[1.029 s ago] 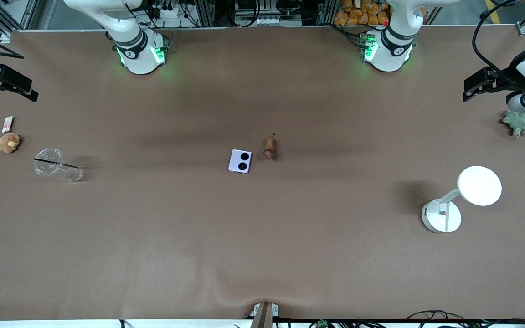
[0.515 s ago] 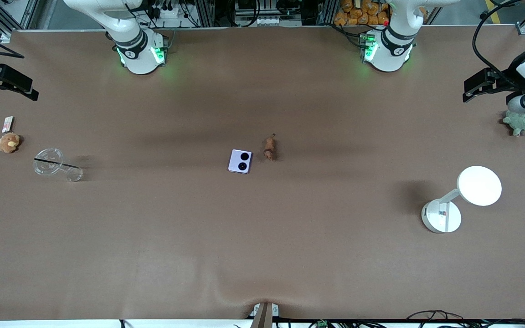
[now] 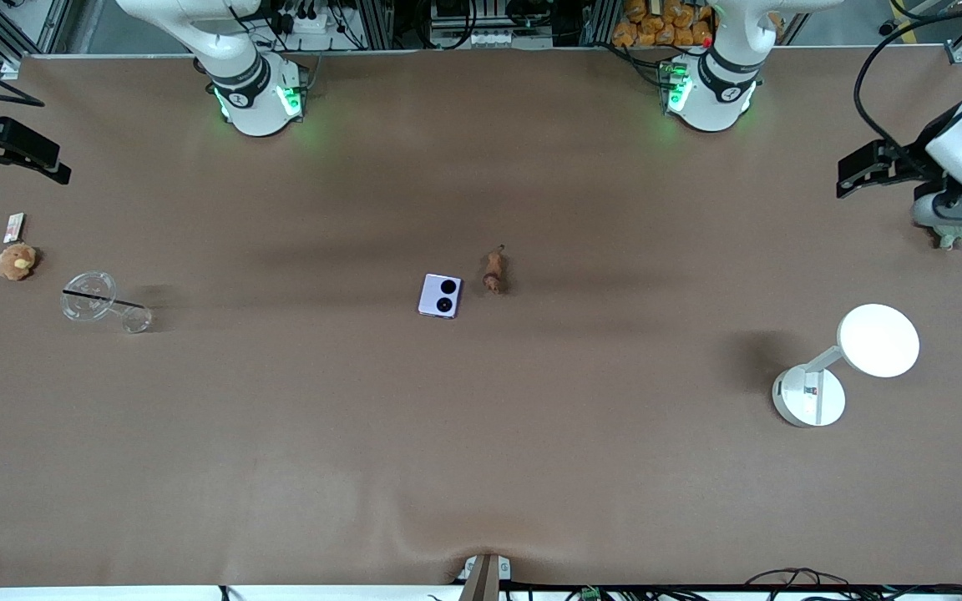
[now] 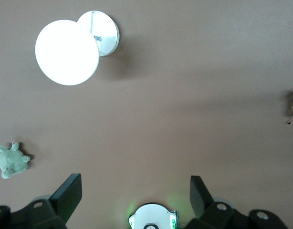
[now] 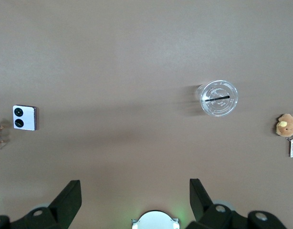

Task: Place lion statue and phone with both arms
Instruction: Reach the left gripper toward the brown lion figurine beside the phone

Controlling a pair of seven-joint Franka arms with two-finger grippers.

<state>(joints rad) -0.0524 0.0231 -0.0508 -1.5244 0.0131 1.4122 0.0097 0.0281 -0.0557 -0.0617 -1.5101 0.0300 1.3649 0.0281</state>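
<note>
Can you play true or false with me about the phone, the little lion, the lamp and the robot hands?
1. The phone lies flat on the table right beside the lion statue. True.
2. The left gripper is squeezing the lion statue. False: it is open and holds nothing, up at the left arm's end of the table above the green plush toy.
3. The white lamp is nearer to the front camera than the green plush toy. True.
4. The right gripper is shut on the phone. False: it is open and empty, up at the right arm's end of the table.
5. The clear cup stands upright. True.
</note>
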